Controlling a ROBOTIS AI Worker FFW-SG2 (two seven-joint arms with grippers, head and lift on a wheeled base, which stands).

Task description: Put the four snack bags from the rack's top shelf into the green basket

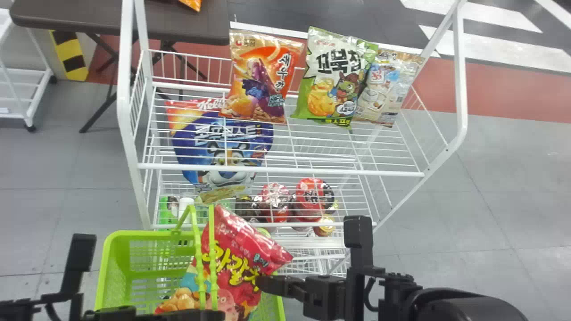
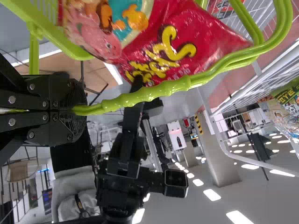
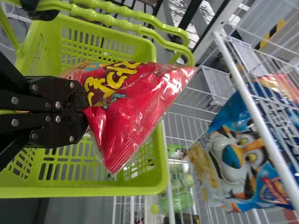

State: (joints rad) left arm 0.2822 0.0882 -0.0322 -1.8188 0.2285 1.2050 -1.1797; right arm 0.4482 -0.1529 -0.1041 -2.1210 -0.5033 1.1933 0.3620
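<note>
My right gripper (image 1: 264, 283) holds the red snack bag (image 1: 236, 249) by one edge, tilted over the green basket (image 1: 117, 267), its lower part inside the basket opening. In the right wrist view the gripper (image 3: 85, 111) pinches a corner of the red bag (image 3: 135, 107). My left gripper (image 1: 214, 314) is at the basket's near side; in the left wrist view the gripper (image 2: 77, 111) is closed around the basket handle (image 2: 154, 92). On the rack's top shelf (image 1: 312, 170) stand an orange bag (image 1: 256, 84), a green-and-white bag (image 1: 332, 80) and a beige-and-blue bag (image 1: 386, 89).
A blue cereal bag (image 1: 223, 151) and red-lidded cups (image 1: 314, 194) are on the rack below the top shelf. The basket is close against the rack's front left. A dark table (image 1: 178, 22) stands behind, and a white rack (image 1: 26, 80) at the far left.
</note>
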